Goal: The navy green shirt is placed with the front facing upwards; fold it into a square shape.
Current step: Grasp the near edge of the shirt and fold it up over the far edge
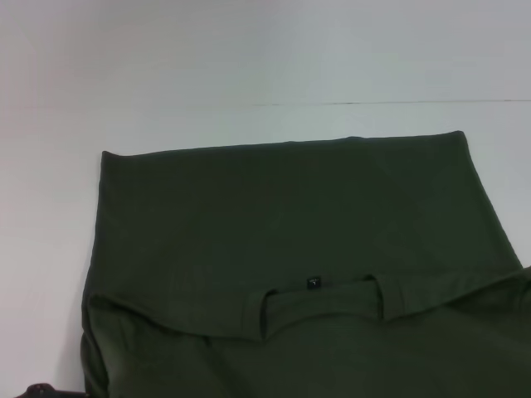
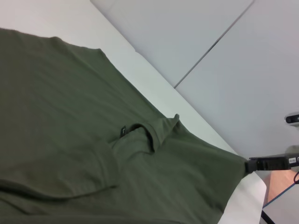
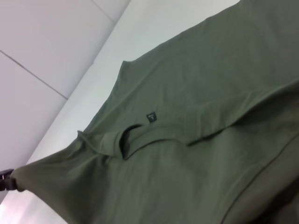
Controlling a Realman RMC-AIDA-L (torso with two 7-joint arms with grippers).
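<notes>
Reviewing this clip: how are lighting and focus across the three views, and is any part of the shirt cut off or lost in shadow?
Head view: even, soft light, no glare; the navy green shirt is mildly soft and cropped at the bottom edge. Left wrist view: the neck opening reads clearly, and the white table is bright but not blown out. Right wrist view: the neck label is legible as a dark square, its mark blurred; the lower corner falls into shadow.

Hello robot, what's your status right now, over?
Left pincer, right pincer each pinching navy green shirt edge. Shirt folded over, neck label showing. Nothing blocking.
</notes>
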